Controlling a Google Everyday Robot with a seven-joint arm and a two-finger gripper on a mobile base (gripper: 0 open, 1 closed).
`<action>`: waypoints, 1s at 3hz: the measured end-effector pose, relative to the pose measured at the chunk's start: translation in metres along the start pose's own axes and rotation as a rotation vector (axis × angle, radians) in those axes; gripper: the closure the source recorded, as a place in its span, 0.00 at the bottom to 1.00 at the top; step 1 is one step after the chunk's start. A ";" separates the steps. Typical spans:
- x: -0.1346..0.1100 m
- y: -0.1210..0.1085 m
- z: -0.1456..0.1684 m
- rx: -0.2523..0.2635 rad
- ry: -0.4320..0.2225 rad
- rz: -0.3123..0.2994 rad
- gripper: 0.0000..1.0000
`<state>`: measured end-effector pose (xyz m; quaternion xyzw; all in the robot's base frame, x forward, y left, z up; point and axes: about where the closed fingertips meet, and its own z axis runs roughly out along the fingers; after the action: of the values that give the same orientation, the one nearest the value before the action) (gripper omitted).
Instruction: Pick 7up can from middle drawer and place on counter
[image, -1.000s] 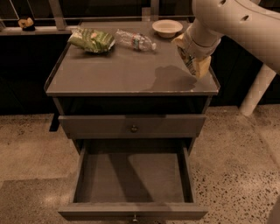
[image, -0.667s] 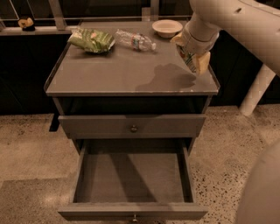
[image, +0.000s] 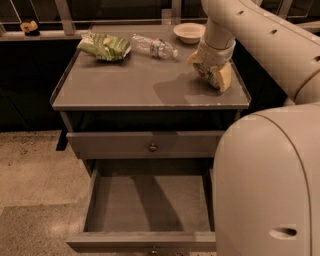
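Observation:
My gripper (image: 213, 76) hangs low over the right side of the counter (image: 130, 87), fingers pointing down. A small green-and-silver thing, the 7up can (image: 205, 71), shows between the fingers, mostly hidden by them. It is at or just above the counter top; I cannot tell whether it touches. The middle drawer (image: 150, 207) is pulled open below, and its visible floor is bare. Its front edge (image: 145, 241) is near the bottom of the view.
A green snack bag (image: 104, 46), a clear plastic water bottle (image: 153, 47) and a pale bowl (image: 189, 32) lie along the counter's back. The upper drawer (image: 150, 145) is closed. A big arm segment (image: 270, 180) fills the lower right and hides the drawer's right side.
The gripper has sunk slightly lower and a little left over the counter's right side. A big arm segment has swung into the lower right foreground.

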<state>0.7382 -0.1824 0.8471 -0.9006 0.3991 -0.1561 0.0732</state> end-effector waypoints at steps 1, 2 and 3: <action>0.000 0.000 0.000 0.000 0.000 0.000 1.00; 0.000 0.000 0.000 0.000 0.000 0.000 0.82; 0.000 0.000 0.000 0.000 0.000 0.000 0.58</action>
<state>0.7382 -0.1823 0.8470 -0.9006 0.3991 -0.1560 0.0731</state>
